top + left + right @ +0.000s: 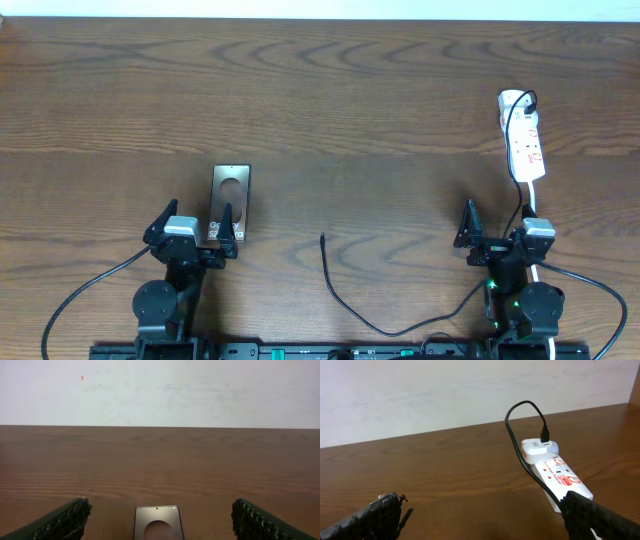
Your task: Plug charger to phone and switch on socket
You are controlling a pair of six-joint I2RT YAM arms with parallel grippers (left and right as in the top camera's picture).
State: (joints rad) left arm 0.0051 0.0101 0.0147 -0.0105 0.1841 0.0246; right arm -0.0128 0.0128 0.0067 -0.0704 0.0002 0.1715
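The phone [231, 190] lies flat at the left of the table, a silvery-grey slab with a dark round mark. My left gripper [195, 228] stands open at its near end, one finger over the phone's near edge. In the left wrist view the phone [157, 522] lies low between the wide-apart fingers [67, 520], untouched. The white socket [523, 135] lies at the right rear. The charger [345, 300] runs as a thin black cable from its plug in the socket to a free tip mid-table. My right gripper [498, 232] is open just short of the socket [557, 472], holding nothing.
The charger cable [517, 445] loops up from a white adapter [537, 449] at the socket's far end and passes my right finger [592, 517]. Thicker black arm cables trail along the table's near edge [80, 300]. A pale wall stands behind the table.
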